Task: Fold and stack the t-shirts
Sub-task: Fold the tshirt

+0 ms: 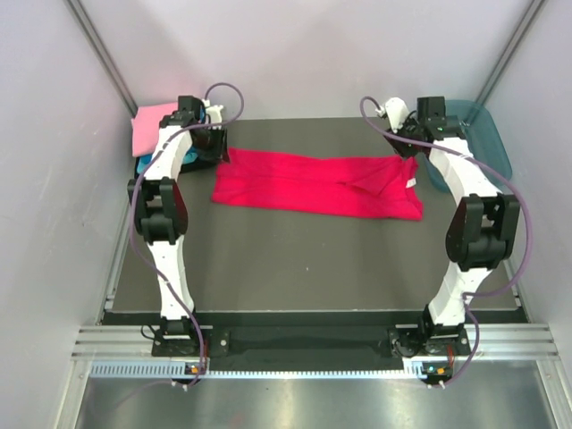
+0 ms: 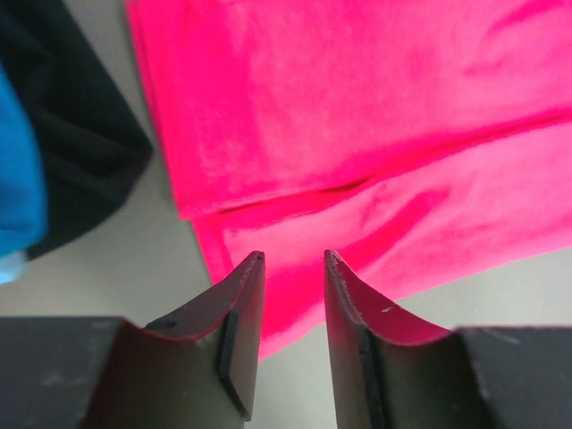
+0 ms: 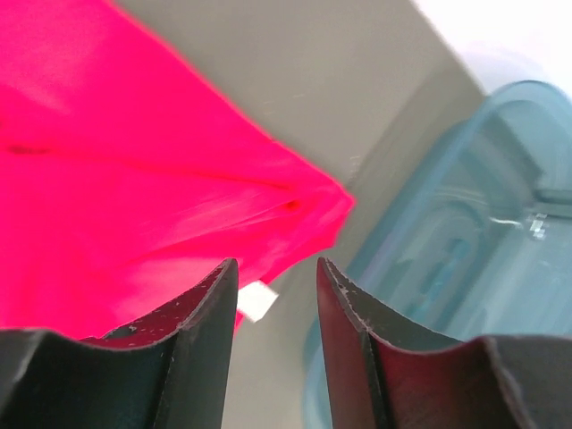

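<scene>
The crimson-red t-shirt point(image 1: 313, 183) lies folded into a long strip across the far part of the dark table; it also shows in the left wrist view point(image 2: 357, 116) and the right wrist view point(image 3: 116, 179). My left gripper point(image 2: 293, 259) is open and empty above its left end. My right gripper point(image 3: 275, 264) is open and empty above its right end, by a white label point(image 3: 256, 301). The pink shirt point(image 1: 152, 125) lies on a pile at the far left. The turquoise shirt point(image 2: 16, 170) and the black shirt point(image 2: 76, 125) lie beside the red one.
A translucent teal plastic tub point(image 1: 483, 134) stands at the far right corner, close to my right gripper; it also shows in the right wrist view point(image 3: 465, 232). White walls close in the table on three sides.
</scene>
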Tool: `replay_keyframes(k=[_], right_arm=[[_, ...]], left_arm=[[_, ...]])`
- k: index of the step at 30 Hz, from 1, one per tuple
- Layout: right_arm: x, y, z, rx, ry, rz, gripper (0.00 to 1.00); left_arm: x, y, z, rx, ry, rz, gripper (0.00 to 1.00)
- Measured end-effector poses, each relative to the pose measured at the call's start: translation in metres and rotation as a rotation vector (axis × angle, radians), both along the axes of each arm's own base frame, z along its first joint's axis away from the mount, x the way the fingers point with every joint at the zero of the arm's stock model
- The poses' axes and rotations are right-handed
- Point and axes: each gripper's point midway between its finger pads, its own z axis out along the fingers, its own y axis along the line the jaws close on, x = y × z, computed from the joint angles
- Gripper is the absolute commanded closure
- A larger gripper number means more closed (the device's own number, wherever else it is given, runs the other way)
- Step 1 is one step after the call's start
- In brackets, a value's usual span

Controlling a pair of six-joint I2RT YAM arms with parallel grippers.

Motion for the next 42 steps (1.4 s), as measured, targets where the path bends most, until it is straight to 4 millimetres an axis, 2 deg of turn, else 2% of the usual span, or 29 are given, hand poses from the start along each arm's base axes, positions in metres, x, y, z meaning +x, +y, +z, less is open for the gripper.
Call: replay_keyframes(k=[5, 11, 19, 31, 35, 36, 38, 40, 42], right_arm=[[-0.030, 0.019, -0.013, 0.046, 0.094, 0.070, 0.59], [-0.060, 0.031, -0.045, 0.066, 0.226, 0.108, 0.59], [-0.064, 0.033, -0.046, 0.071, 0.241, 0.116, 0.59], [-0.064, 0.034, -0.046, 0.074, 0.242, 0.119, 0.59], [-0.064, 0.034, -0.046, 0.074, 0.242, 0.119, 0.59], [-0.064, 0.034, -0.046, 0.074, 0.242, 0.119, 0.59], [-0.064, 0.034, -0.046, 0.074, 0.242, 0.118, 0.59], [-0.064, 0.034, -0.046, 0.073, 0.242, 0.119, 0.59], [-0.064, 0.034, -0.046, 0.074, 0.242, 0.118, 0.59]], left_arm=[[-0.014, -0.001, -0.025, 0.010, 0.072, -0.010, 0.59], [-0.005, 0.005, -0.050, 0.046, 0.099, 0.000, 0.59], [-0.005, 0.010, -0.078, 0.076, 0.144, 0.000, 0.60], [-0.004, 0.020, -0.080, 0.126, 0.141, 0.017, 0.62], [-0.003, 0.019, -0.080, 0.123, 0.142, 0.018, 0.76], [-0.004, 0.019, -0.081, 0.122, 0.143, 0.016, 0.86], [-0.004, 0.019, -0.083, 0.120, 0.146, 0.014, 0.90], [-0.004, 0.018, -0.083, 0.120, 0.146, 0.011, 0.99], [-0.003, 0.018, -0.083, 0.119, 0.144, 0.011, 1.00]])
